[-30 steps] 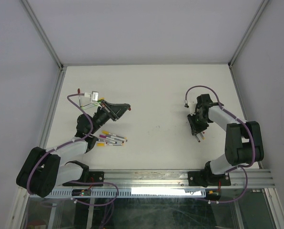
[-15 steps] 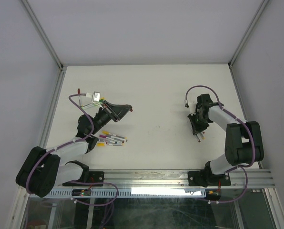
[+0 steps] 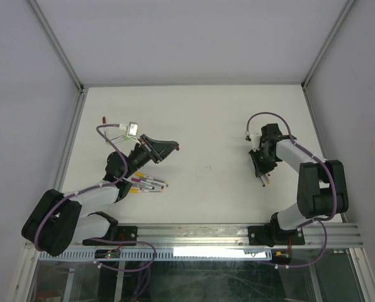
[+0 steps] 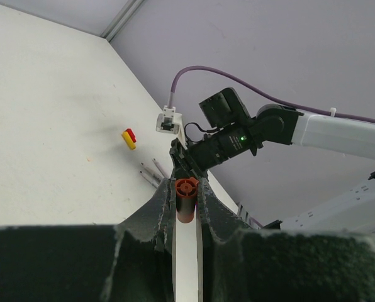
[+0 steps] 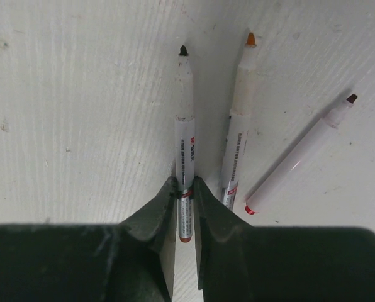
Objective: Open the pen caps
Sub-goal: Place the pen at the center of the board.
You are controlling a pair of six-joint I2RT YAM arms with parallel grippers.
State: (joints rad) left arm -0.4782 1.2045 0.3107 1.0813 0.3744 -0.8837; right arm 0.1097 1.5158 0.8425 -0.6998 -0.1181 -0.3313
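Note:
My left gripper (image 4: 186,189) is shut on a stubby orange-red pen cap (image 4: 186,200), held off the table; it shows left of centre in the top view (image 3: 173,149). My right gripper (image 5: 185,184) is down at the table on the right (image 3: 261,168), shut on the white barrel of an uncapped dark-tipped pen (image 5: 185,145). Two more uncapped pens lie just right of it, one orange-tipped (image 5: 238,138) and one brown-tipped (image 5: 301,154). Several capped pens (image 3: 146,183) lie in a cluster below the left gripper.
A yellow and a red cap (image 4: 129,138) lie together on the table near the right gripper. A red-capped pen sits near the left rail. The metal frame rail (image 3: 71,138) borders the white table (image 3: 206,119) on the left.
The right jaws have closed onto the dark-tipped pen. The left gripper has shifted slightly to the right, still holding the cap.

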